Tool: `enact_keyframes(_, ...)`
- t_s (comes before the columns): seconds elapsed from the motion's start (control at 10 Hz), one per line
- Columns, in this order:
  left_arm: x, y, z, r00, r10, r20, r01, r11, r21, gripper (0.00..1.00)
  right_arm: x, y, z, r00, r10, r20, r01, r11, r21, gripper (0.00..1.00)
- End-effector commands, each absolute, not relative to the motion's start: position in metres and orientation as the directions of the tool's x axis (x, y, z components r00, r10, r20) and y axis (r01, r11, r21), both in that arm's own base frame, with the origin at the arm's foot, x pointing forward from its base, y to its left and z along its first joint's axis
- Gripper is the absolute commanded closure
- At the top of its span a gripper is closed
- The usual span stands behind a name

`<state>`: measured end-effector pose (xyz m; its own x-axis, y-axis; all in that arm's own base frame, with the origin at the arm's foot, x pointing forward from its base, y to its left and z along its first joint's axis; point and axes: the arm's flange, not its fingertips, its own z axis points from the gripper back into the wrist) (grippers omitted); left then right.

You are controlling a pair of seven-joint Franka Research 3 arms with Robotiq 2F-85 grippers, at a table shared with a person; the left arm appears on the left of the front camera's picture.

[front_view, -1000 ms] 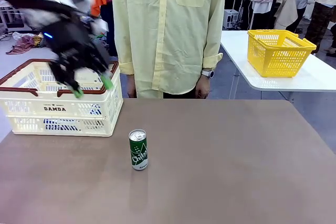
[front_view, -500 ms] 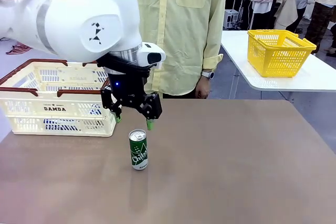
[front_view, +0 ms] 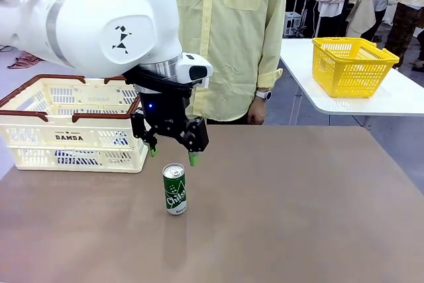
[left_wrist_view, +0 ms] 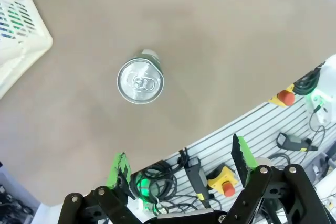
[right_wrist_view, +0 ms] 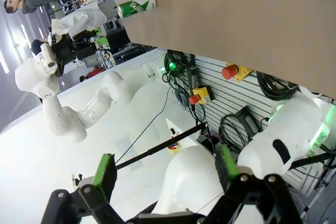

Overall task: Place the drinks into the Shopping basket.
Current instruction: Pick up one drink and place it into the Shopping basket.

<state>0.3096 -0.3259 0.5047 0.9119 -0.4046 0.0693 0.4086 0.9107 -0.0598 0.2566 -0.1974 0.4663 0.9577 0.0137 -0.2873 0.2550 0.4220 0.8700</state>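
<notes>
Left gripper [front_view: 172,155], green-padded fingers [front_view: 193,158] spread apart and empty, has swung from above the Shopping basket [front_view: 73,138] to a hover just over the green can [front_view: 175,189]; over the last half second it barely shifted, so a descent to grasp seems next. The can, a slim smooth aluminium cylinder with a silver pull-tab top, stands upright on the matte brown tabletop [front_view: 298,197], right of the slotted cream plastic basket. Right gripper [right_wrist_view: 164,174]: fingers apart, off the table edge.
</notes>
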Motion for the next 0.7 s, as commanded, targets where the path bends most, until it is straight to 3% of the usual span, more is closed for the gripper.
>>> enact_keyframes(0.0, 0.322, -0.322, 0.492, 0.931, -0.354, 0.087, 0.362, 0.926, -0.107, 0.0, 0.255, -0.199, 0.469, 0.96, 0.021, -0.278, 0.244, 0.419, 0.875, 0.0)
enact_keyframes(0.3, 0.336, -0.324, 0.451, 0.989, -0.131, 0.073, 0.138, 0.986, -0.098, 0.0, 0.255, -0.199, 0.469, 0.96, 0.021, -0.278, 0.244, 0.419, 0.875, 0.0)
enact_keyframes(0.6, 0.356, -0.333, 0.421, 0.994, -0.109, 0.024, 0.111, 0.992, -0.061, 0.0, 0.255, -0.199, 0.469, 0.96, 0.021, -0.278, 0.244, 0.419, 0.875, 0.0)
